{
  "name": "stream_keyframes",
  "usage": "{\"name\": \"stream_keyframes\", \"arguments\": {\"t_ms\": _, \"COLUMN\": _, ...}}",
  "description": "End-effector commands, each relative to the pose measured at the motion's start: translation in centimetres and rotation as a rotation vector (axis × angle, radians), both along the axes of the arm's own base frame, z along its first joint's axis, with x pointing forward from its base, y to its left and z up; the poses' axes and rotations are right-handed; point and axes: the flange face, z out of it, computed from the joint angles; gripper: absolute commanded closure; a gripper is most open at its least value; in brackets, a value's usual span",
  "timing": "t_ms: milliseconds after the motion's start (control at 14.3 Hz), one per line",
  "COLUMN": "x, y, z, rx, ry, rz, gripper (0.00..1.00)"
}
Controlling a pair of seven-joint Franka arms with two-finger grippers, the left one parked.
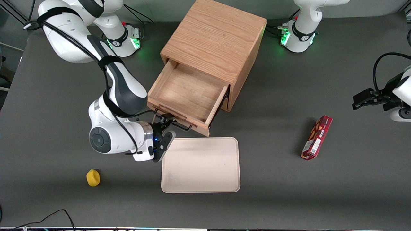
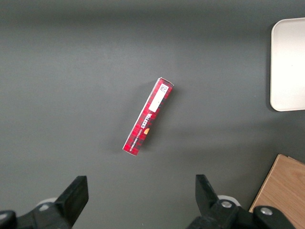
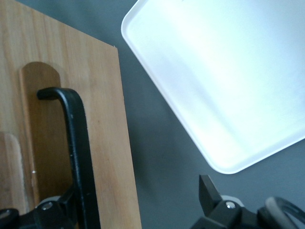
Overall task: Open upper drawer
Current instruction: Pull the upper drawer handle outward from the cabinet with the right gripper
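Note:
The oak cabinet point(image 1: 215, 38) stands at the middle of the table. Its upper drawer point(image 1: 188, 93) is pulled well out, and its shallow wooden box is empty. The thin black bar handle point(image 1: 179, 125) runs along the drawer front, which faces the front camera. My right gripper point(image 1: 168, 125) is at the handle's end nearer the working arm. In the right wrist view the gripper point(image 3: 131, 200) is open. One finger point(image 3: 52, 212) is beside the handle point(image 3: 76, 143) and the other finger point(image 3: 207, 193) is over the bare table.
A beige tray point(image 1: 200, 165) lies just in front of the open drawer, nearer the front camera. A red carton point(image 1: 317, 138) lies toward the parked arm's end. A small yellow object point(image 1: 93, 177) lies toward the working arm's end, near the front edge.

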Motion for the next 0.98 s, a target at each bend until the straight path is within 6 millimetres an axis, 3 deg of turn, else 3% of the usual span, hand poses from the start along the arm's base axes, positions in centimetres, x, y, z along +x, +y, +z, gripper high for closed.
{"name": "stream_keyframes", "arguments": {"t_ms": 0, "x": 1.9, "y": -1.6, "z": 0.6, "rx": 0.003, "ry": -0.059, "rz": 0.053, "gripper": 0.0}}
{"name": "stream_keyframes", "arguments": {"t_ms": 140, "x": 3.0, "y": -2.9, "z": 0.9, "rx": 0.0, "ry": -0.087, "rz": 0.051, "gripper": 0.0}}
{"name": "stream_keyframes", "arguments": {"t_ms": 349, "x": 3.5, "y": -3.1, "z": 1.4, "rx": 0.011, "ry": -0.103, "rz": 0.05, "gripper": 0.0}}
{"name": "stream_keyframes", "arguments": {"t_ms": 488, "x": 3.1, "y": -3.1, "z": 3.5, "rx": 0.01, "ry": -0.114, "rz": 0.053, "gripper": 0.0}}
{"name": "stream_keyframes", "arguments": {"t_ms": 558, "x": 2.8, "y": -3.2, "z": 5.7, "rx": 0.01, "ry": -0.137, "rz": 0.05, "gripper": 0.0}}
{"name": "stream_keyframes", "arguments": {"t_ms": 698, "x": 1.4, "y": -3.6, "z": 13.6, "rx": 0.009, "ry": -0.229, "rz": 0.002, "gripper": 0.0}}
{"name": "stream_keyframes", "arguments": {"t_ms": 907, "x": -1.0, "y": -6.1, "z": 20.4, "rx": -0.054, "ry": -0.189, "rz": -0.191, "gripper": 0.0}}
